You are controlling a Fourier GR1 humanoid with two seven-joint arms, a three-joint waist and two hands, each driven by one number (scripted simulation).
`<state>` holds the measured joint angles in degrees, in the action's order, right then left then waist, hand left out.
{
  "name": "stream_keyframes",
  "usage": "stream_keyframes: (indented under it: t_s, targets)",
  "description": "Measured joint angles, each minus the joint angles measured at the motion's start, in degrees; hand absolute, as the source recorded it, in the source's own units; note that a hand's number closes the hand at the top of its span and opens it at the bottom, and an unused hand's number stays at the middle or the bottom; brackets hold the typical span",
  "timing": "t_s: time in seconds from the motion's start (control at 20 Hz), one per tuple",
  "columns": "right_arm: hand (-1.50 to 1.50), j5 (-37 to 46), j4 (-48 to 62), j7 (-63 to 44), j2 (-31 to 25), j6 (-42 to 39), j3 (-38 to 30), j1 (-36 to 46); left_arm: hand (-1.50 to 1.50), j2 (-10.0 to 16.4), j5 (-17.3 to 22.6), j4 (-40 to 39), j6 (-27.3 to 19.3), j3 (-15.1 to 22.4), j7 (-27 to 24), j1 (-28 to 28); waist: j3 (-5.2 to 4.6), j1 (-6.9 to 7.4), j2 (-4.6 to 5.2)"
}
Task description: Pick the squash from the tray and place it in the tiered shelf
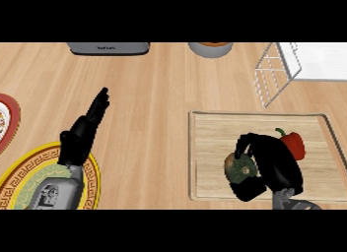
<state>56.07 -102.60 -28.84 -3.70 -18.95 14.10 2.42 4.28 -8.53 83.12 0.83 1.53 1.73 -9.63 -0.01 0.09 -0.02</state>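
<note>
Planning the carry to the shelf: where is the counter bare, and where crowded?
Bare counter lies between the left hand and the tray, up to the toaster and bowl. The tray's left strip is free too. Crowded: its middle, with right hand, squash and pepper.

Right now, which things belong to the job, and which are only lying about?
For the job: squash, tray, shelf, right hand curled round the squash.
Lying about: pepper, yellow plate, red-rimmed plate, grey appliance, bowl, open left hand at lower left.

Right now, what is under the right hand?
The right hand curls round the squash on the tray; only its left part shows. A pepper peeks out beyond; the hand covers the rest.
</note>
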Motion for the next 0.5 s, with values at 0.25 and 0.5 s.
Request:
stream_keyframes:
  t_s: [0.25, 0.5]
  targets:
    - [1.5, -5.6, -5.9, -2.1, 2.6, 6.2, -0.1, 0.4, 0.0, 0.1, 0.0, -0.8, -0.1, -0.5, -0.3, -0.7, 0.03, -0.27, -0.02]
    - [1.5, -7.6, -16.2, -7.3, 3.4, 9.3, 1.9, 1.0, 0.0, 0.2, 0.1, -0.9, 0.2, -0.6, -0.4, -0.4, 0.0, -0.37, -0.11]
